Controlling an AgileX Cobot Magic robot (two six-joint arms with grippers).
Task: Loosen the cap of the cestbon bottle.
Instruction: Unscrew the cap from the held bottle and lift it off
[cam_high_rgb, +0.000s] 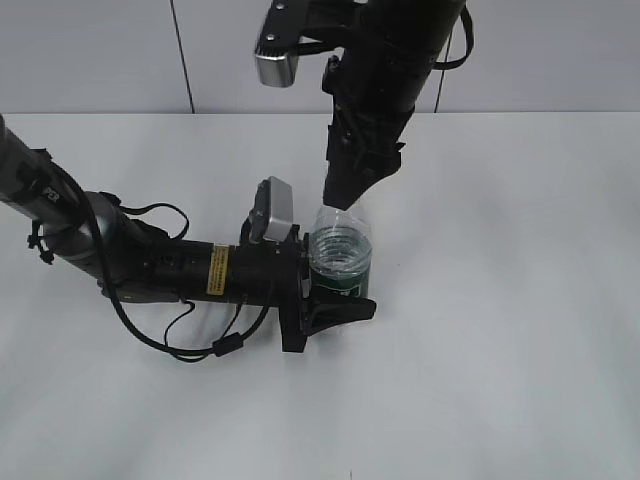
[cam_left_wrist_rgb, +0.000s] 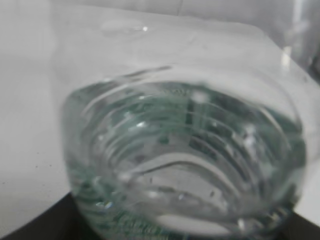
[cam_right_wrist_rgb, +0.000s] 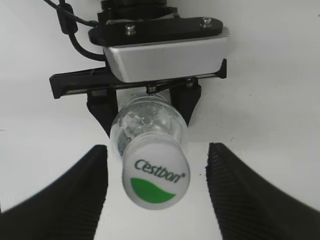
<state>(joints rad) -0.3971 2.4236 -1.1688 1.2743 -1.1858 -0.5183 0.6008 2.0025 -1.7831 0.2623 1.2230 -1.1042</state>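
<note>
The cestbon bottle (cam_high_rgb: 341, 250) stands upright on the white table, clear and ribbed, with a dark green label round its lower half. My left gripper (cam_high_rgb: 335, 285) lies low along the table and is shut on the bottle at the label. The bottle's ribbed wall fills the left wrist view (cam_left_wrist_rgb: 185, 160). My right gripper (cam_high_rgb: 342, 200) hangs right over the bottle's top and hides the cap in the exterior view. In the right wrist view the white cap (cam_right_wrist_rgb: 155, 179), with its green patch and "Cestbon" lettering, sits between the open right fingers (cam_right_wrist_rgb: 156, 152), with a gap on each side.
The white table (cam_high_rgb: 500, 330) spreads all round the bottle. A grey-white wall (cam_high_rgb: 100, 50) stands behind it. The left arm and its cables (cam_high_rgb: 150, 265) lie across the table's left side.
</note>
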